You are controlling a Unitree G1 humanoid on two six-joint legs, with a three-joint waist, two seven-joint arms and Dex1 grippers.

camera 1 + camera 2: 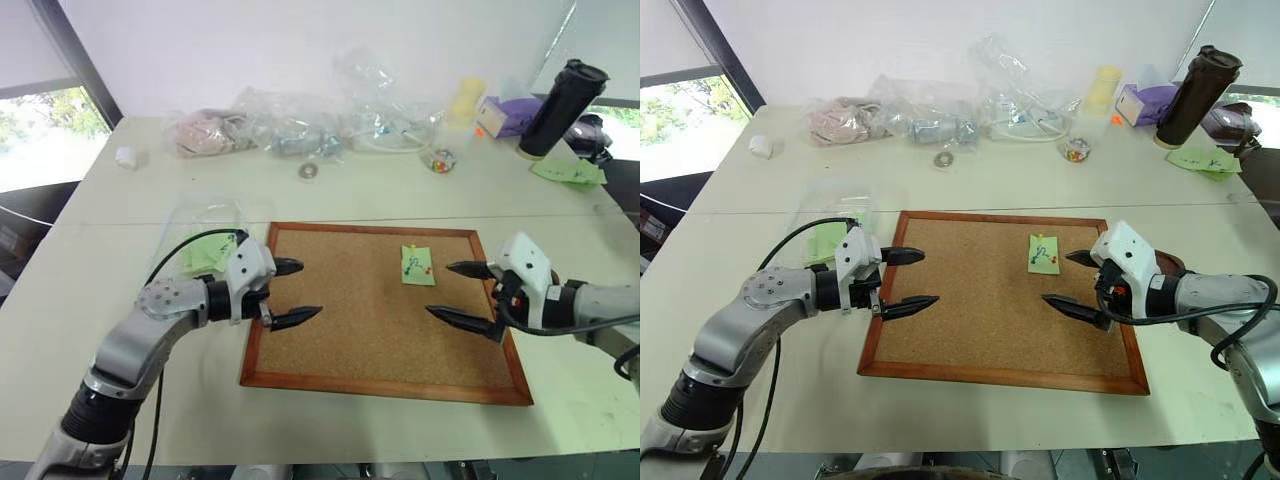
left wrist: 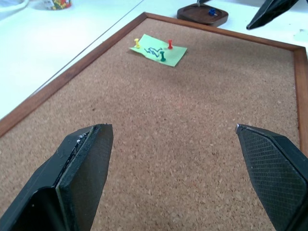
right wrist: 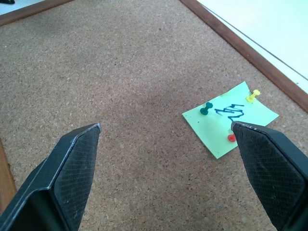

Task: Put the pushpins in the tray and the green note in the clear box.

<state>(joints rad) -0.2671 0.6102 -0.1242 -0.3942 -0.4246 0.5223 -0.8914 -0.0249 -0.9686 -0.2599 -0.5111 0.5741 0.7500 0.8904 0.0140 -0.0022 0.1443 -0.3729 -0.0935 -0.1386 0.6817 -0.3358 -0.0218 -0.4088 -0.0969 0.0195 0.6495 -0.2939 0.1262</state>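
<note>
— Where's the green note [image 3: 230, 119]?
— Pinned on the cork board [image 1: 360, 330] toward its far right corner by three pushpins [image 2: 162, 57]: yellow, red, green.
— The pincers?
— Left pincer [image 1: 292, 293] and right pincer [image 1: 462, 292] both hover wide over the board, holding nothing.
— Tray and box?
— The tray [image 2: 202, 13] sits just off the board's right edge; the clear box [image 1: 205, 232] lies on the counter [image 1: 90, 260] off its left edge.

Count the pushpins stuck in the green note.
3 in the green note: a yellow pushpin at one corner, a dark green pushpin at another, and a red pushpin partly behind the right gripper's finger.
</note>
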